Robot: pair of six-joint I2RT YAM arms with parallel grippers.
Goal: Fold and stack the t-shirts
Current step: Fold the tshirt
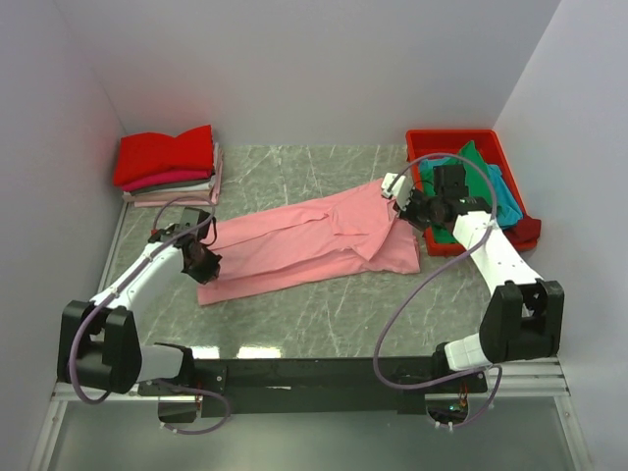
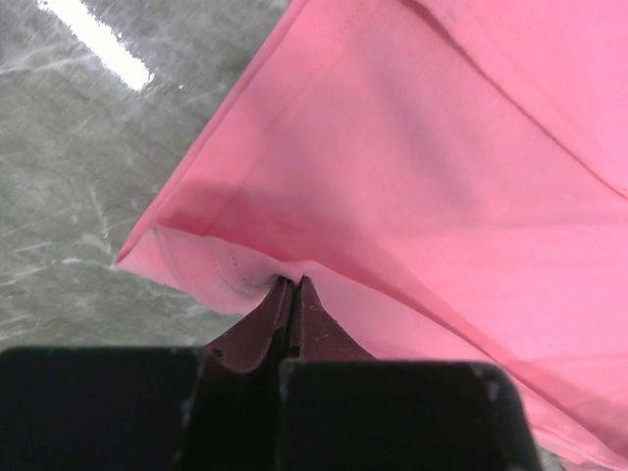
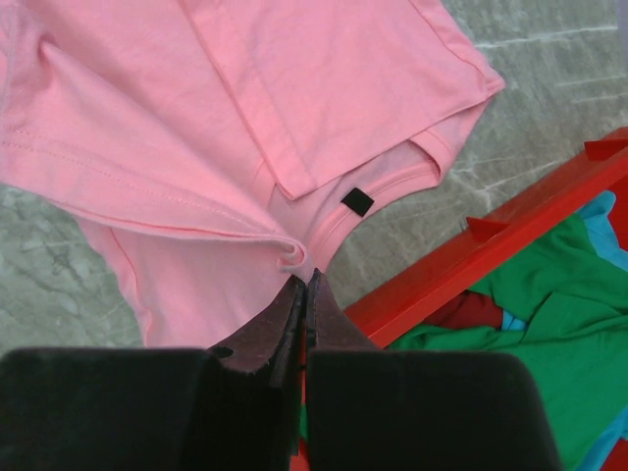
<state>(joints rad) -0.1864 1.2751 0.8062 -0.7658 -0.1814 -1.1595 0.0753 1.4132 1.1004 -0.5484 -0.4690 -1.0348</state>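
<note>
The light pink t-shirt [image 1: 314, 240] lies stretched across the table's middle, partly folded lengthwise. My left gripper [image 1: 203, 259] is shut on its bottom hem edge [image 2: 285, 270] at the left. My right gripper [image 1: 410, 206] is shut on the shirt's sleeve hem [image 3: 299, 257] near the neck, where a dark label [image 3: 357, 201] shows. A stack of folded shirts [image 1: 169, 165], red on top, sits at the back left. Green [image 1: 469, 167] and teal-blue [image 1: 505, 191] shirts lie in the red bin [image 1: 446, 139].
The red plastic bin [image 3: 471, 257] stands at the back right, right beside my right gripper. White walls enclose the table on the left, back and right. The grey marble tabletop [image 1: 324, 324] shows in front of the shirt.
</note>
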